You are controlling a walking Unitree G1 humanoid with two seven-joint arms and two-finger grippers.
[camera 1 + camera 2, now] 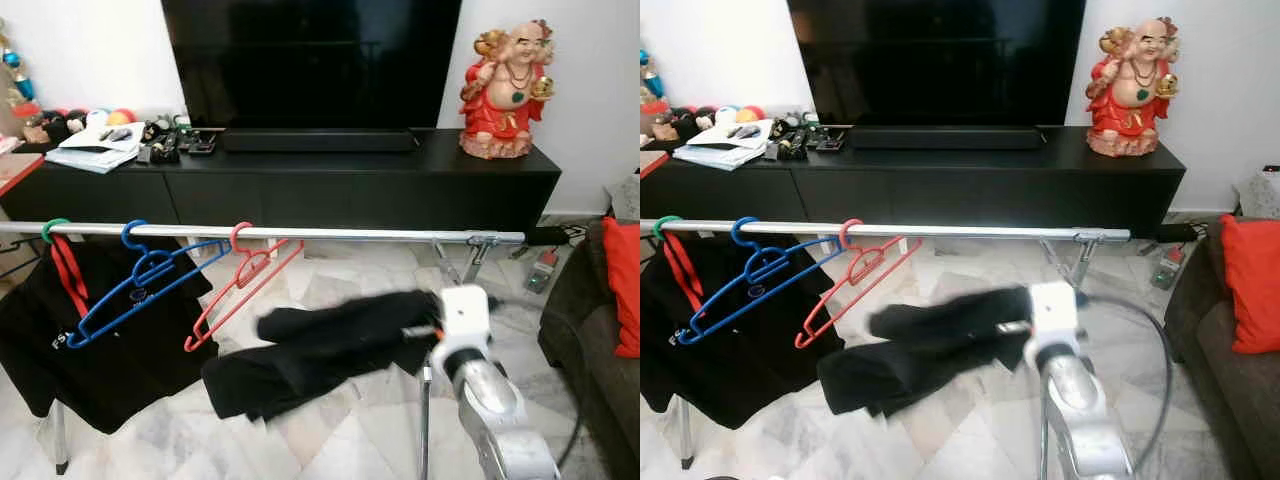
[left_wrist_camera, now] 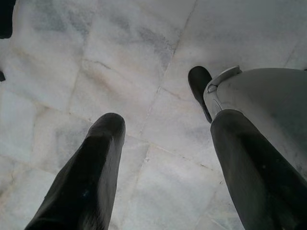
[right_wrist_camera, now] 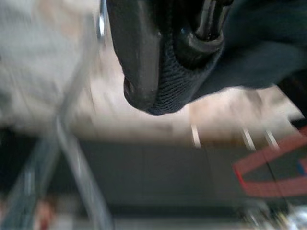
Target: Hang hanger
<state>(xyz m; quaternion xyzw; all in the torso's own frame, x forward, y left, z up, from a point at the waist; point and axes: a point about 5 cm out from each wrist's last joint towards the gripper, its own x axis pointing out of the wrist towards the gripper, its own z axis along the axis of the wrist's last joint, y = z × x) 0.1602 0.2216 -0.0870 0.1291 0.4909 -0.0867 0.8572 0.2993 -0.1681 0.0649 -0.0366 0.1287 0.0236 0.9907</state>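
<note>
A silver clothes rail (image 1: 350,234) runs across in front of me. On its left end hang a green hanger (image 1: 55,228) carrying a black garment (image 1: 100,350), an empty blue hanger (image 1: 140,275) and an empty red hanger (image 1: 240,275). My right gripper (image 1: 425,330) is below the rail, right of the red hanger, shut on a second black garment (image 1: 320,350) that is blurred and stretches left from it. Black knit cloth is pressed against one finger (image 3: 139,48) in the right wrist view. My left gripper (image 2: 163,129) hangs open over the marble floor.
A black TV console (image 1: 300,180) with a TV (image 1: 310,60) and a red figurine (image 1: 505,90) stands behind the rail. A dark sofa with a red cushion (image 1: 625,280) is at the right. The rail's stand leg (image 1: 425,420) rises beside my right arm.
</note>
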